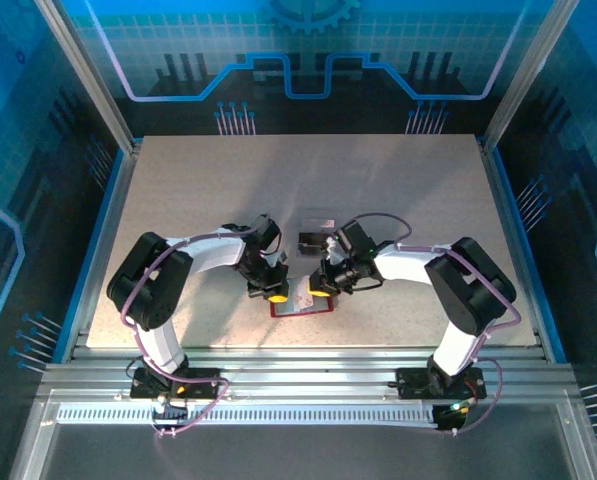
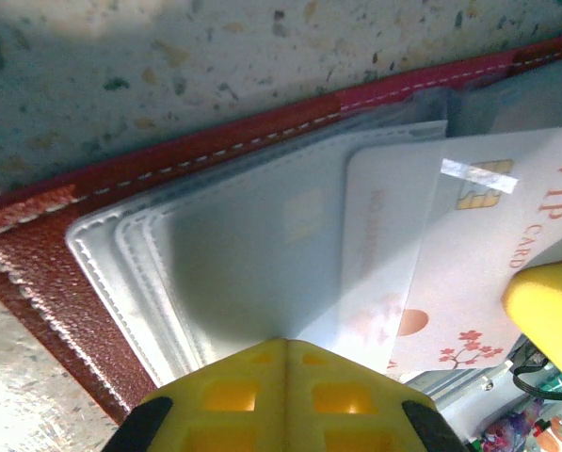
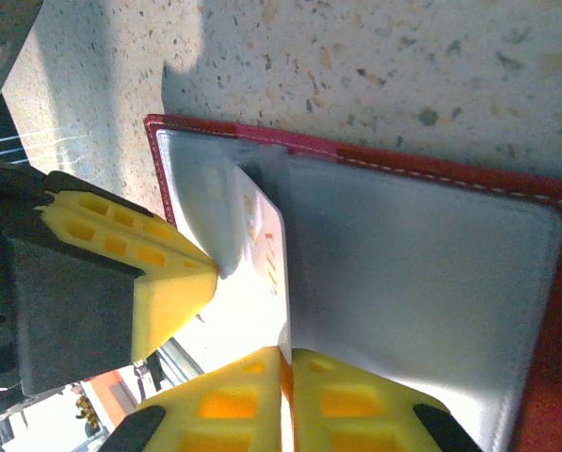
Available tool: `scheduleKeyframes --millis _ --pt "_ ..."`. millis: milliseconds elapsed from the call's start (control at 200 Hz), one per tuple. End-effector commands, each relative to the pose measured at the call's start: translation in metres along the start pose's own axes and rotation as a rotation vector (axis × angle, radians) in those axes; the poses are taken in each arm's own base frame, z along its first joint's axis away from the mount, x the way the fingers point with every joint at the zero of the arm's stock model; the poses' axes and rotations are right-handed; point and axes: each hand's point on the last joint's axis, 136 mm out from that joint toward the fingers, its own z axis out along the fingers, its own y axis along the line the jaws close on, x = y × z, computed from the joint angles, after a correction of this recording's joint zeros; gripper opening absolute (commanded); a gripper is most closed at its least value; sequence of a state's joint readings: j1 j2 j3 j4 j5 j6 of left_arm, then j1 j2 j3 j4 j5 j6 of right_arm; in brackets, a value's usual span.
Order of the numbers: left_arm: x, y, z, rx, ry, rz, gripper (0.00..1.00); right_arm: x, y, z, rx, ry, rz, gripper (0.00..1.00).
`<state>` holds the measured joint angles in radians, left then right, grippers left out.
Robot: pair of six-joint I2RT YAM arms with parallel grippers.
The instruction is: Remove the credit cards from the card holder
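The red card holder (image 1: 300, 308) lies open near the table's front edge, its clear sleeves facing up (image 2: 36, 245) (image 3: 384, 155). A pale pinkish credit card (image 2: 469, 235) (image 3: 262, 240) printed "VIP CARD" sticks partway out of a sleeve. My right gripper (image 3: 285, 350) (image 1: 323, 290) is shut on that card's edge. My left gripper (image 2: 286, 341) (image 1: 275, 292) is shut, its tips against the clear sleeve beside the card. I cannot tell whether it pinches the sleeve. A dark credit card (image 1: 308, 242) lies on the table just behind the holder.
A small clear, pale item (image 1: 318, 220) sits behind the dark card. The two grippers are close together over the holder: the right one's yellow finger (image 2: 544, 311) shows in the left wrist view and the left one's finger (image 3: 168, 282) in the right wrist view. Metal rails (image 1: 298, 375) border the near edge.
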<state>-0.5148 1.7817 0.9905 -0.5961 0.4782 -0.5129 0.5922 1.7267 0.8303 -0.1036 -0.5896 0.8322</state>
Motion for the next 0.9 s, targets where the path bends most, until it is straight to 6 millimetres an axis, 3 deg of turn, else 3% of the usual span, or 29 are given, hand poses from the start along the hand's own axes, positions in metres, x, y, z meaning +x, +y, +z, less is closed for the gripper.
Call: scheduleKeyframes --millis 0,305,430,445,530,715,895 --pt "0.009 0.020 0.008 -0.077 0.033 -0.010 0.00 0.001 -0.005 -0.012 0.034 -0.008 -0.006 0.09" --pt "0.002 0.009 0.000 -0.060 0.009 0.009 0.00 0.001 0.007 -0.031 0.052 -0.029 -0.057 0.09" --pt "-0.004 -0.002 -0.006 -0.035 -0.009 0.020 0.00 0.005 0.007 -0.039 0.072 -0.030 -0.070 0.09" --pt "-0.005 -0.004 -0.007 -0.032 -0.011 0.021 0.00 0.000 0.015 -0.042 0.061 -0.043 -0.088 0.09" --pt "-0.008 -0.015 -0.012 0.004 -0.023 0.031 0.00 -0.002 0.019 -0.051 0.079 -0.051 -0.119 0.09" --pt "-0.017 -0.036 -0.029 0.053 -0.071 0.050 0.00 -0.006 0.024 -0.076 0.172 -0.038 -0.275 0.09" --pt "-0.029 -0.045 -0.045 0.056 -0.142 0.070 0.00 -0.005 0.012 -0.104 0.376 0.047 -0.511 0.07"
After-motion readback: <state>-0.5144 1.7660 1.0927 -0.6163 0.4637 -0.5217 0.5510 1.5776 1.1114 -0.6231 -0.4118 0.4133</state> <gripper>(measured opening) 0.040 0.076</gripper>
